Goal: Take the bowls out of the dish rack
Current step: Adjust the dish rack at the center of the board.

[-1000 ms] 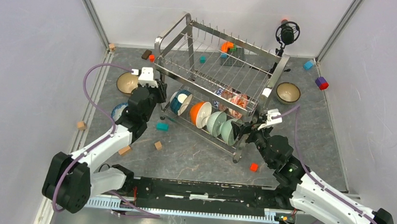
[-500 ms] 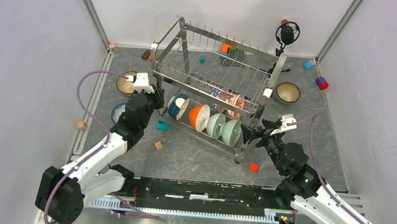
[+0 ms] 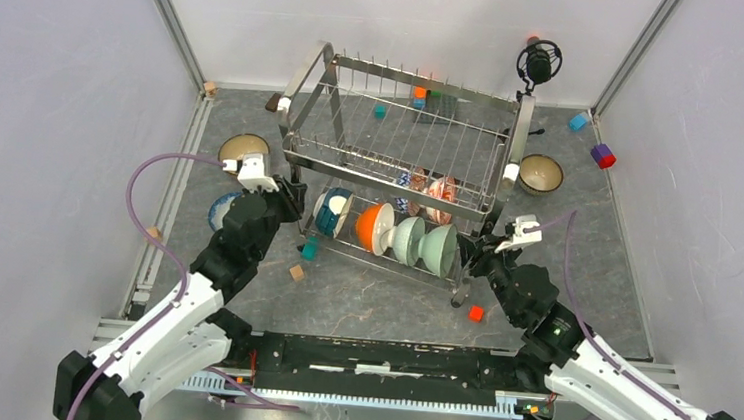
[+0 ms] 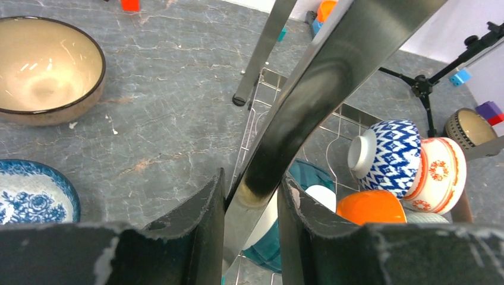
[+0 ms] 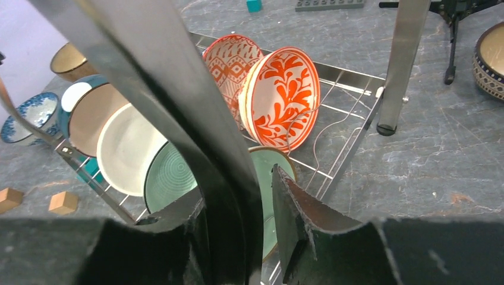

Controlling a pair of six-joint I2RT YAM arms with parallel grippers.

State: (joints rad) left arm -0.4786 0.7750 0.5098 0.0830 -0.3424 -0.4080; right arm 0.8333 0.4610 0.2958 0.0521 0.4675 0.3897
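The dish rack stands mid-table. Its lower tier holds a teal bowl, an orange one, two pale green ones, a blue-and-white patterned one and a red-and-white floral one. My left gripper is shut on the rack's left front tube, which fills the gap at the left gripper. My right gripper is closing around the right front tube, which fills most of the gap at the right gripper.
On the table left of the rack sit a tan bowl and a blue-and-white bowl. A brown bowl sits at the right. A black microphone tripod stands behind. A red block, a teal block and a wooden block lie near the rack's front.
The right gripper has gone from wide open to nearly closed around the rack's right front tube. The left gripper has drawn toward the near edge with the rack, which has turned squarer to the table.
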